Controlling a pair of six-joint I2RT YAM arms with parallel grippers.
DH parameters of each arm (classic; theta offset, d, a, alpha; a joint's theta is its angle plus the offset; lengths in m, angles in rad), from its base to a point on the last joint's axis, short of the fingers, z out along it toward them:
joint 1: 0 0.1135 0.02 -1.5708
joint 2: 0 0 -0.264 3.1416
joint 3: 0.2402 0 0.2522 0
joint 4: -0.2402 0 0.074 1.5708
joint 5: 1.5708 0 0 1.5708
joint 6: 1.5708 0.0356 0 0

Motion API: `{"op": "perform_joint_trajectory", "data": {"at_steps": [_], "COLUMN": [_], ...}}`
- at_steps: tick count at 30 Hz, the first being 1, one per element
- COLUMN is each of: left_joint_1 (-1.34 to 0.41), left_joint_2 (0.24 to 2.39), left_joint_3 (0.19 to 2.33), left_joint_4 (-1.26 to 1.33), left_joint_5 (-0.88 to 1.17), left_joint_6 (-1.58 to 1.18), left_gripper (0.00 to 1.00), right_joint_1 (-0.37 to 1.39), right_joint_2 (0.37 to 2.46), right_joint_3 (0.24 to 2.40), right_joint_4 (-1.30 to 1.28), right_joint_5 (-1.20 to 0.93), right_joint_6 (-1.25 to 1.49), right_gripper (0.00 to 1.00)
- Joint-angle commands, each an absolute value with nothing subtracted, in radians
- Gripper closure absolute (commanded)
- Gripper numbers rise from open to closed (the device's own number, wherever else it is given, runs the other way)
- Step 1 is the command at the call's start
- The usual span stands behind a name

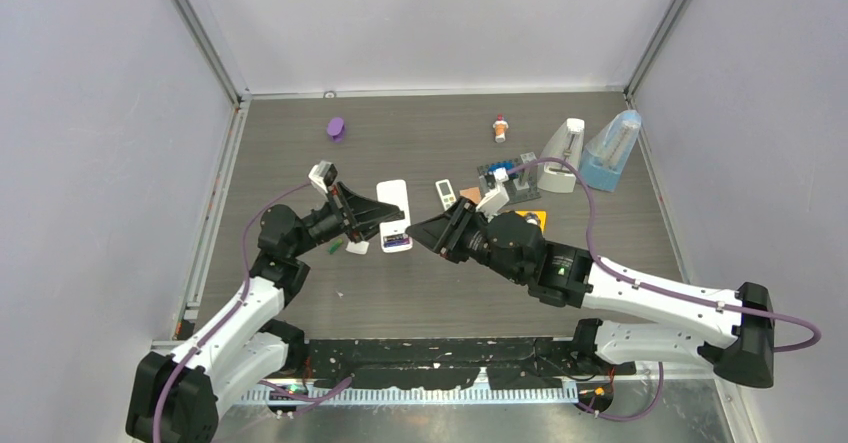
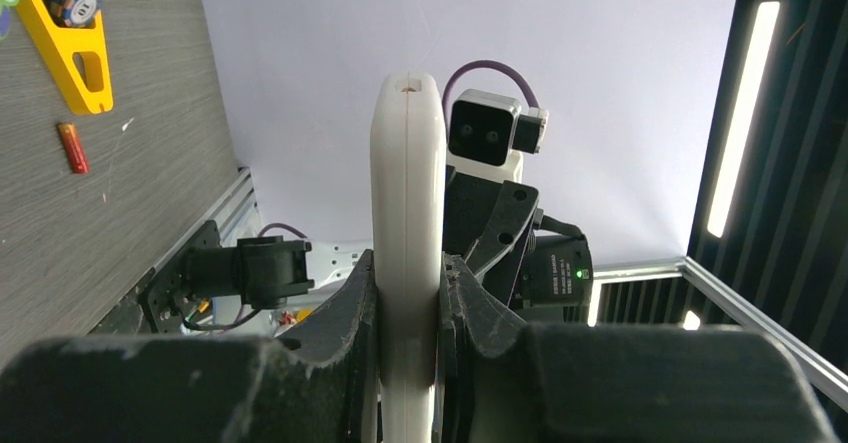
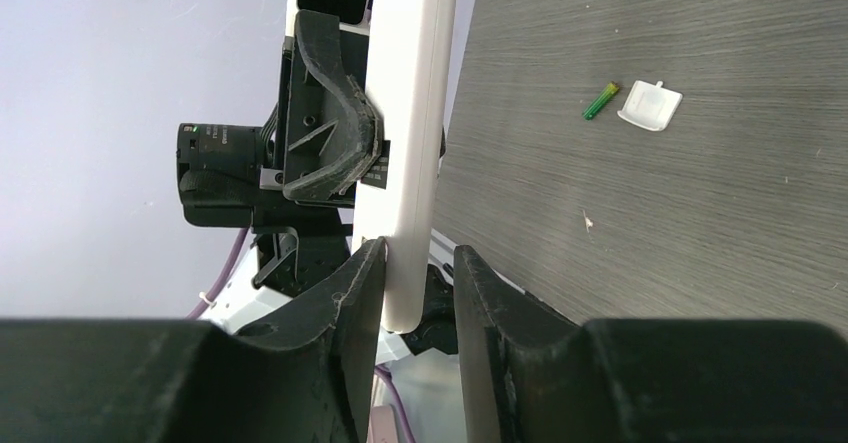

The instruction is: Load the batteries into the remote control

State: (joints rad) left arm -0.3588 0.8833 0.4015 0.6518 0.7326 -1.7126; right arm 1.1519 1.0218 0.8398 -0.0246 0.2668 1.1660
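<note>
A white remote control is held edge-on in my left gripper, which is shut on its two flat faces. From the top view the remote control lies level above the table, with the left gripper clamped across it. My right gripper is open around the remote's near end. Its left jaw touches the remote and its right jaw stands apart from it. A green battery lies on the table beside a small white cover. A red-orange battery lies on the wood.
A yellow holder lies near the red-orange battery. At the back of the table are a small remote, a dark tray, two metronome-shaped objects, a small bottle and a purple object.
</note>
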Motion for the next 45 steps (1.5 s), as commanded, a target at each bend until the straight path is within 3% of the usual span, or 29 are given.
{"op": "perform_joint_trajectory", "data": {"at_steps": [1, 18, 20, 23, 25, 27, 34, 41, 45], "left_joint_1": [-0.368, -0.367, -0.367, -0.365, -0.365, -0.364, -0.357, -0.357, -0.357], "left_joint_2": [0.85, 0.832, 0.824, 0.798, 0.77, 0.738, 0.683, 0.627, 0.609], "left_joint_3": [0.426, 0.414, 0.419, 0.444, 0.469, 0.49, 0.515, 0.526, 0.533], "left_joint_4": [0.717, 0.714, 0.687, 0.577, 0.47, 0.384, 0.272, 0.204, 0.204], "left_joint_5": [0.716, 0.667, 0.673, 0.681, 0.679, 0.671, 0.663, 0.66, 0.679], "left_joint_6": [-1.738, -1.793, -1.76, -1.643, -1.555, -1.485, -1.419, -1.407, -1.423], "left_gripper": [1.0, 1.0, 1.0, 1.0, 1.0, 1.0, 1.0, 1.0, 1.0], "right_joint_1": [1.173, 1.269, 1.269, 1.269, 1.267, 1.264, 1.25, 1.25, 1.247], "right_joint_2": [1.075, 1.138, 1.122, 1.087, 1.056, 1.014, 0.995, 1.14, 1.163], "right_joint_3": [0.86, 1.016, 1.03, 1.036, 1.032, 1.018, 0.991, 1.151, 1.111], "right_joint_4": [-0.024, -0.252, -0.256, -0.259, -0.247, -0.221, -0.12, -0.268, -0.138], "right_joint_5": [0.232, 0.489, 0.5, 0.513, 0.511, 0.495, 0.369, 0.296, 0.2], "right_joint_6": [1.165, 0.895, 0.885, 0.899, 0.915, 0.932, 0.943, 0.828, 0.824], "right_gripper": [0.64, 0.68, 0.59, 0.28, 0.16, 0.1, 0.07, 0.07, 0.07]}}
